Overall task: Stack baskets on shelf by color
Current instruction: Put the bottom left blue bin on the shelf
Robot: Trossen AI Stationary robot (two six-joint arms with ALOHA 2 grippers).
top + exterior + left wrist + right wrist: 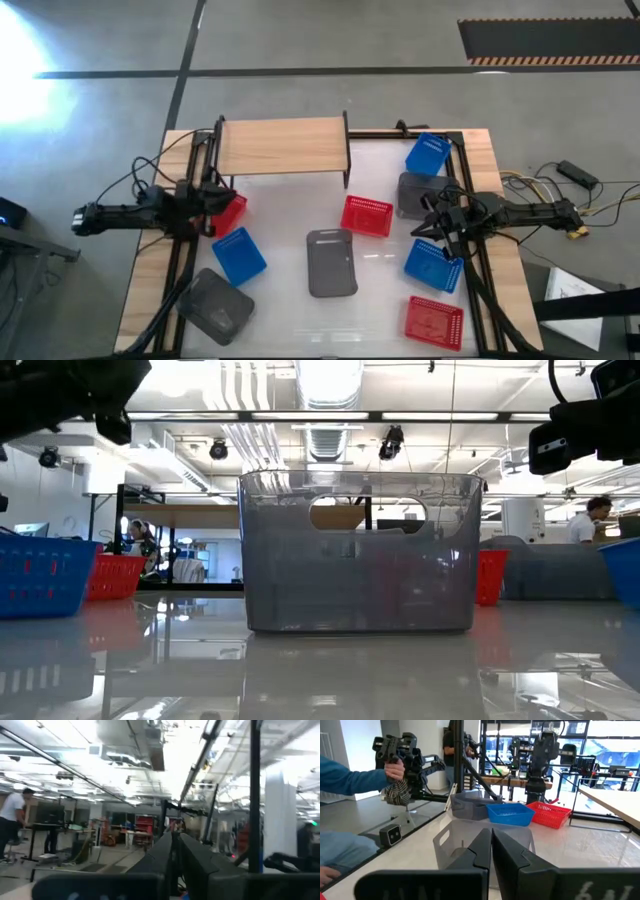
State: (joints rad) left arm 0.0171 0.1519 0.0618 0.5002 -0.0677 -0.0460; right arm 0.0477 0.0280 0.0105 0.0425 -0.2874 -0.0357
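High view: the large white-topped table with wooden edges (300, 310) fills the middle, and at its far edge stands the small raised shelf with a light wooden plank top on black metal legs (283, 146), its top bare.

Nine small rectangular plastic baskets with mesh sides can be counted on the table, none on the shelf. Three are dark translucent grey: one in the middle (331, 263), one at the near left corner (216, 303), and one on the right (417, 192), partly under the right arm. Three are blue: one left of centre (239, 256), one at the far right corner (428, 154), and one just below the right gripper (433, 264). Two are red in plain sight: one right of centre (366, 216) and one at the near right (434, 322). A further red patch (231, 212) shows beside the left gripper; it is a third red basket.

Two dark arms reach in from the sides. The left gripper (214, 205) sits at the table's left edge beside the shelf's leg, its fingers (162, 857) pressed together on nothing. The right gripper (432, 222) hangs at the right side between the grey and blue baskets, its fingers (480, 851) likewise closed and empty.
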